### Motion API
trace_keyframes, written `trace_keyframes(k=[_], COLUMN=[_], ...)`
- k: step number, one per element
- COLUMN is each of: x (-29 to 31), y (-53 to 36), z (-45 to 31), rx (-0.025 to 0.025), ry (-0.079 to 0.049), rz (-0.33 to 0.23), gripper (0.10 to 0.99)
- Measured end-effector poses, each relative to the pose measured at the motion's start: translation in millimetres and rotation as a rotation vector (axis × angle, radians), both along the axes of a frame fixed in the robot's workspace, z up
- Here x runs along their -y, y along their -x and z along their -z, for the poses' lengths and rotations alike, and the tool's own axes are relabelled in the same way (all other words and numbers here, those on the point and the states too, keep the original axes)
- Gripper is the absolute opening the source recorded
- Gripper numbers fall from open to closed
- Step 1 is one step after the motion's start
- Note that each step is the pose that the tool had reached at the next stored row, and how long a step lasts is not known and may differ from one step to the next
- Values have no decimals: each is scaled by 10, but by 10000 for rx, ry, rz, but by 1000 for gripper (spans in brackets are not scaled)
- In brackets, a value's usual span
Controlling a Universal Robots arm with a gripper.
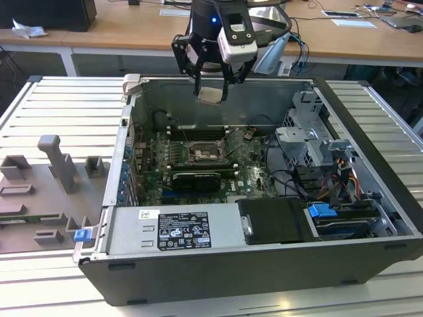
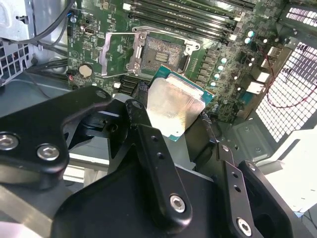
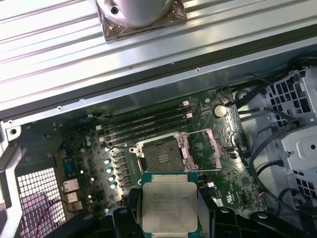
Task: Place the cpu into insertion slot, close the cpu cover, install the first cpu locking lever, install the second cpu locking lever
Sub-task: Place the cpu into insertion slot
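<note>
Wooden desks (image 1: 132,33) run along the back of the room, and in front of them a ribbed metal worktop (image 1: 59,112) carries an open computer case (image 1: 198,277). The cpu (image 1: 210,98) hangs in the air over the case, clear of the green board, pinched by two opposite edges in the gripper (image 1: 211,92), whose black fingers (image 2: 148,144) are drawn in tight against it. In both wrist views its pale metal top (image 2: 173,106) (image 3: 169,206) faces the camera; there is faint print on it, too fine to read, and the fingers hide its side edges.

Below it the insertion slot (image 3: 161,154) lies bare, its dark centre showing. The cpu cover (image 3: 210,148) is swung open to one side of it (image 2: 116,54). The locking levers are hard to tell from the metal around the slot.

Near the case's front, a black-and-white label (image 1: 182,230) sits on the grey power supply box. Grey moulded fixtures (image 1: 63,165) stand on the worktop at the exterior view's left.
</note>
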State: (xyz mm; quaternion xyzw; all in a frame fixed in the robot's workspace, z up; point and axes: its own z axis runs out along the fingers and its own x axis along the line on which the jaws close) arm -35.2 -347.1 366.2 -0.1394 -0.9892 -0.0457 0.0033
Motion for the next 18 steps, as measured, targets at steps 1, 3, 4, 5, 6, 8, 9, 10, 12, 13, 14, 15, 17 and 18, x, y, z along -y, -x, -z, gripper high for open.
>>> trace_keyframes(k=[1,3,4,5,6,8,9,10,12,13,14,15,17,18], x=[0,0,0,0,0,0,0,0,0,0,0,0,0,0], y=[0,0,0,0,0,0,0,0,0,0,0,0,0,0], z=[0,0,0,0,0,0,0,1,1,1,1,1,1,1], rx=[0,0,-1,0,0,0,0,0,0,0,0,0,0,0], ry=[0,1,1,0,0,0,1,0,0,1,0,0,0,0], rz=[34,144,183,223,258,336,369,408,491,526,578,616,706,751], gripper=[541,541,541,541,541,541,541,541,541,541,541,541,541,541])
